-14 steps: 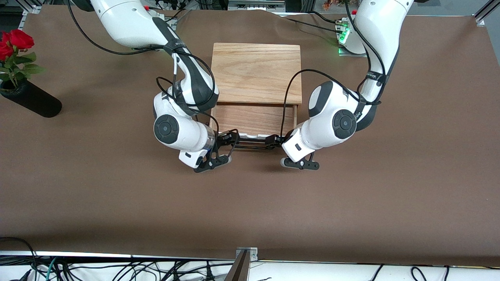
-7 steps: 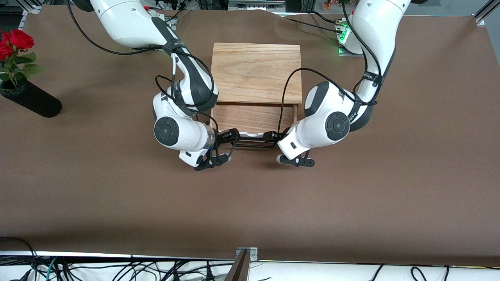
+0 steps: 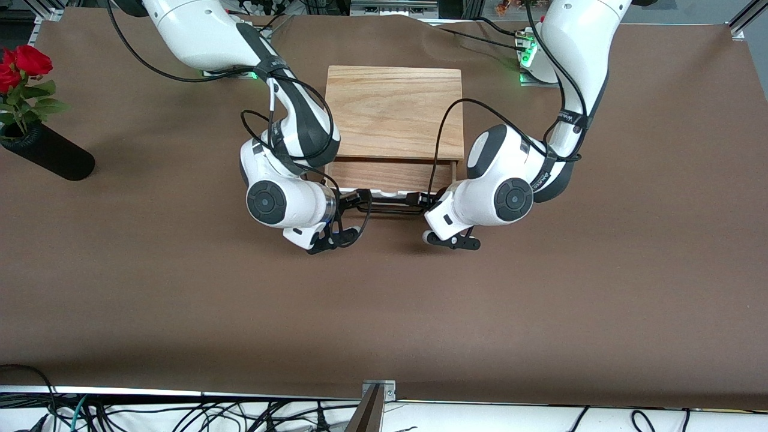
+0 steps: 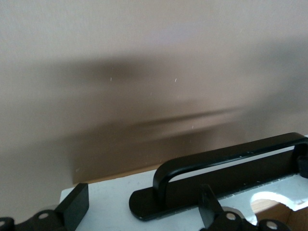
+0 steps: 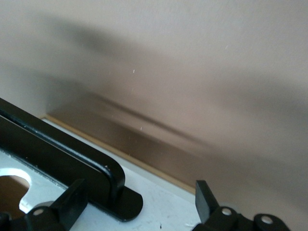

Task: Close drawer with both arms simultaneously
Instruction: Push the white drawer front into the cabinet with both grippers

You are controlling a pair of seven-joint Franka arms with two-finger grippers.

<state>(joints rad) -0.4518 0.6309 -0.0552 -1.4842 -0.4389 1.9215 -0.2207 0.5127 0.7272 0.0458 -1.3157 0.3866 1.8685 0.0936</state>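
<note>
Since 1 second earlier the drawer point(image 3: 390, 176) slid farther into the box point(image 3: 394, 111), leaving a thin strip showing. Both grippers, left point(image 3: 418, 198) and right point(image 3: 356, 200), pressed spread fingers against the front panel beside the handle point(image 4: 226, 161) (gripping nothing). Uneven pushing could skew and jam it.

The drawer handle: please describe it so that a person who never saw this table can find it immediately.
Find the oak box in the middle of the brown table. Its drawer sticks out toward the front camera, ending in a white front panel. The handle is the thin black bar on that panel, between the two arms' tools.
</note>
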